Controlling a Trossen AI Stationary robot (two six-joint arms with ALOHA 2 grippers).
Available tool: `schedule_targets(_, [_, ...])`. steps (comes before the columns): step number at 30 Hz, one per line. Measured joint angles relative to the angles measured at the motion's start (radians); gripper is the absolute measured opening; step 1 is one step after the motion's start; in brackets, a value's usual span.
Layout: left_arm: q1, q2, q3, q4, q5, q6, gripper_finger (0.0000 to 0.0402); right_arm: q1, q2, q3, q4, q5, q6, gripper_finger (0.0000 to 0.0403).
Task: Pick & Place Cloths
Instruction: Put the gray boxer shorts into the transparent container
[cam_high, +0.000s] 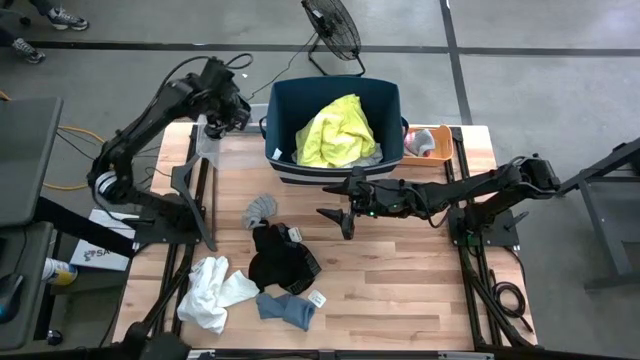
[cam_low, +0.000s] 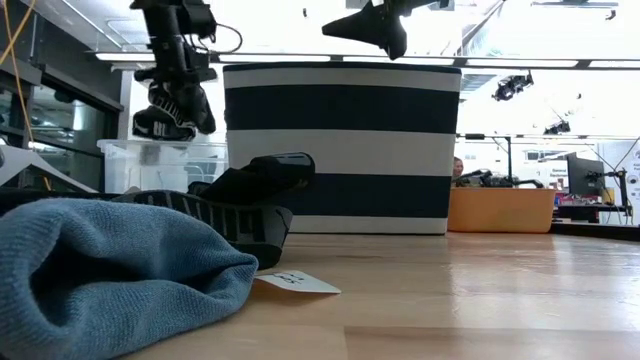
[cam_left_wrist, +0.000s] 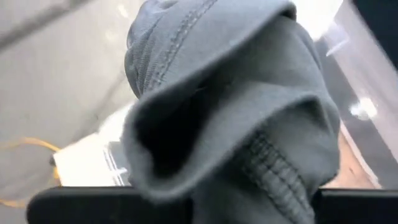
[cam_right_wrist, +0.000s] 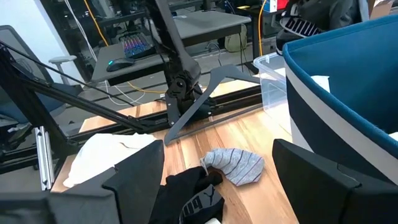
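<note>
My left gripper is up at the far left, beside the navy tub's left wall, shut on dark grey shorts that fill its wrist view. My right gripper is open and empty, above the table in front of the tub; it also shows in the low view. A neon yellow shirt lies in the tub. On the table lie a grey striped sock, a black cloth, a white cloth and a blue sock. My left gripper holds a bunched fold of the dark grey shorts, several layers with a stitched hem showing. The cloth itself hides the place of contact. In the low view the bunch hangs below the gripper, clear of the table.
A small orange tray stands to the right of the tub. A clear plastic bin stands by the tub's left side. A fan stands behind the table. A paper tag lies by the blue sock.
</note>
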Motion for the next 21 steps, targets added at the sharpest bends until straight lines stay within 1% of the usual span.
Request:
schedule_targets(4, [0.068,0.073,0.048,-0.086,0.193,-0.008,0.0044,0.0,0.0,0.0,-0.001,-0.001,0.0,0.0291])
schedule_targets(5, [0.082,0.085,0.05,-0.107,0.232,-0.009,0.0044,0.0,0.0,0.0,-0.002,-0.004,0.0,0.0291])
schedule_targets(6, [0.099,0.096,0.05,-0.127,0.25,-0.009,0.0044,0.0,0.0,0.0,-0.002,-0.004,0.0,0.0291])
schedule_targets(9, [0.132,0.124,0.05,-0.156,0.251,-0.009,0.0044,0.0,0.0,0.0,-0.002,-0.004,0.0,0.0291])
schedule_targets(13, [0.151,0.138,0.05,-0.168,0.246,-0.024,0.0044,0.0,0.0,0.0,-0.002,-0.004,0.0,0.0291])
schedule_targets(21, [0.148,0.155,0.05,-0.184,0.252,-0.085,0.0044,0.0,0.0,0.0,-0.002,-0.004,0.0,0.0291])
